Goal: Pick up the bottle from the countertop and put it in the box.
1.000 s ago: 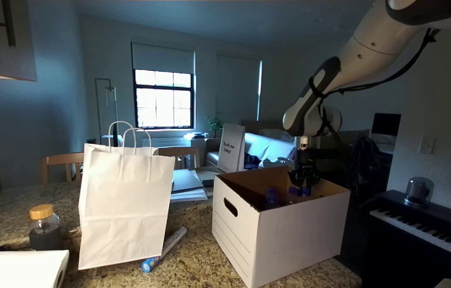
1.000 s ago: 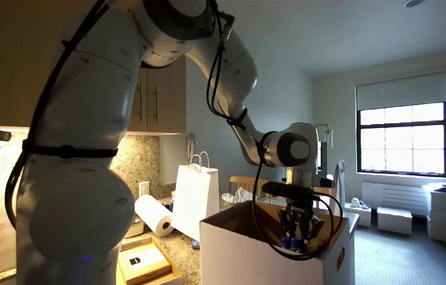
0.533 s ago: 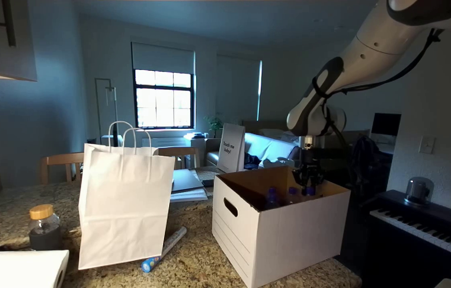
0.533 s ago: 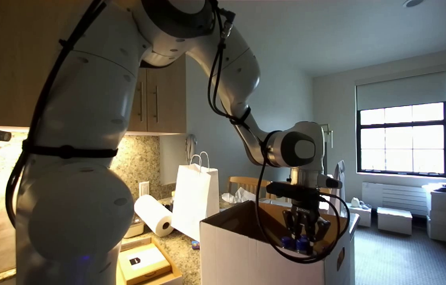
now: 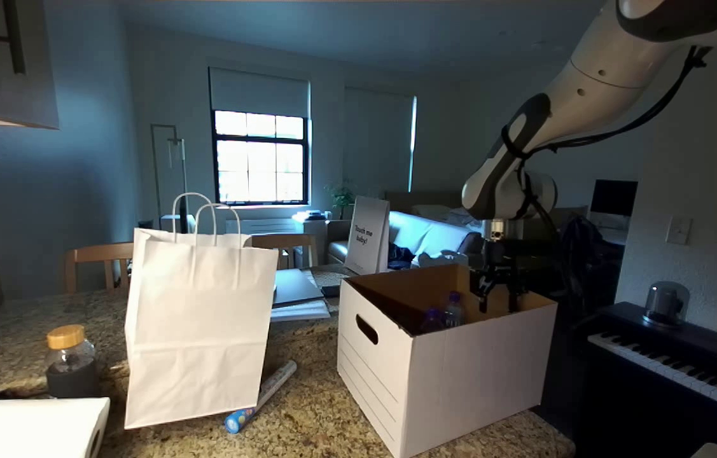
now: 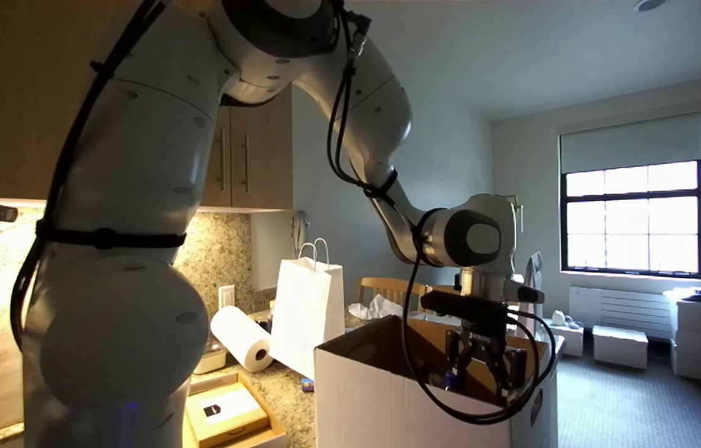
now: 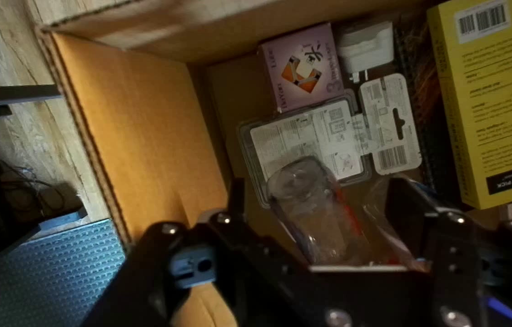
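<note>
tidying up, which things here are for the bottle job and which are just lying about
Job: open gripper; white cardboard box; purple-capped bottles inside it; speckled countertop.
Just around: white paper bag; paper towel roll; "Touch me baby!" sign; blue-ended tube.

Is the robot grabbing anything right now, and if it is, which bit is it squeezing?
Nothing is held. The pincer is spread open at the top of the box.

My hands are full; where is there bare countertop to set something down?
Bare countertop shows between the blue-ended tube and the white box; also behind the jar, left of the paper bag in an exterior view. Inside the white box is crowded: yellow carton, mauve carton, bottles, and the open tool above.
</note>
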`<state>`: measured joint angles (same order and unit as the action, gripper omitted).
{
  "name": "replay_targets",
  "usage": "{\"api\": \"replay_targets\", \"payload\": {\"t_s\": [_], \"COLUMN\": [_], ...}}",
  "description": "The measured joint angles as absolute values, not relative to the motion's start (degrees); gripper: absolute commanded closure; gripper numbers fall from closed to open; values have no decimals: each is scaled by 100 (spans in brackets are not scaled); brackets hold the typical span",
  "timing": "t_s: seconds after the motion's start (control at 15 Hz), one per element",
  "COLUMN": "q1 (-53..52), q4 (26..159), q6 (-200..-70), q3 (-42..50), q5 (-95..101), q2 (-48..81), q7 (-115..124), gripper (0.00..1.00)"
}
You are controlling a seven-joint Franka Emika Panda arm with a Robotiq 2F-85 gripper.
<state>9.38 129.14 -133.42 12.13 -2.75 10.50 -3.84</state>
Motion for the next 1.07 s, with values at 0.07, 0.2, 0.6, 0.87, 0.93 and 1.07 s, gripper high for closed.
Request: {"api": "replay_targets", "payload": {"t_s": [0.07,0.2,0.6,0.87,0.93,1.07], "q1": [937,936,939,933,916,858], "q4": [12928,12941,12958,13142,13241,13460], "q6": [-13342,-13342,-13342,-13329,-13329,-13267], "q3": [1206,1186,1185,1128,1105,1046], "q5": [-275,-275,-275,-270,-237,-76], "q2": [1049,1047,1010,777,615,160], "q7": [-383,-383,-384,-416,-420,-426], "gripper": [0,0,0,0,0,0]}}
